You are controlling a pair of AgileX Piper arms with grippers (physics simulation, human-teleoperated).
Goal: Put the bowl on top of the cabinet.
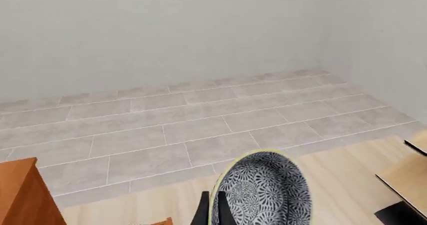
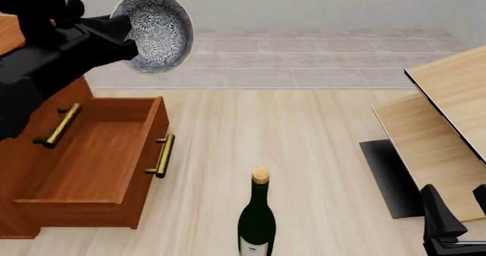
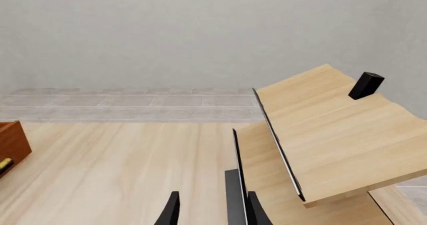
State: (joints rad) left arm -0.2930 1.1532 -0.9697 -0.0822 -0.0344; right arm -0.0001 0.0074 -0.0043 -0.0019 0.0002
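The bowl [image 2: 159, 31], grey-white speckled inside with a pale rim, is held tipped on its side high in the air. My left gripper [image 2: 127, 38] is shut on its rim. It hangs just right of the top of the reddish-brown cabinet [image 2: 45, 222], above the open drawer [image 2: 99, 153]. In the left wrist view the bowl [image 1: 267, 190] fills the lower middle, my left gripper [image 1: 213, 214] pinches its edge, and a cabinet corner [image 1: 19, 195] shows. My right gripper [image 2: 458, 209] stands open low at the right, holding nothing; in its own view its fingers [image 3: 172, 211] are spread.
A dark green wine bottle [image 2: 256, 219] with a cork stands on the floor in front of the middle. Pale wood tables [image 2: 448, 114] lean at the right, close to my right gripper. The drawer's brass handle [image 2: 161, 155] sticks out toward the bottle.
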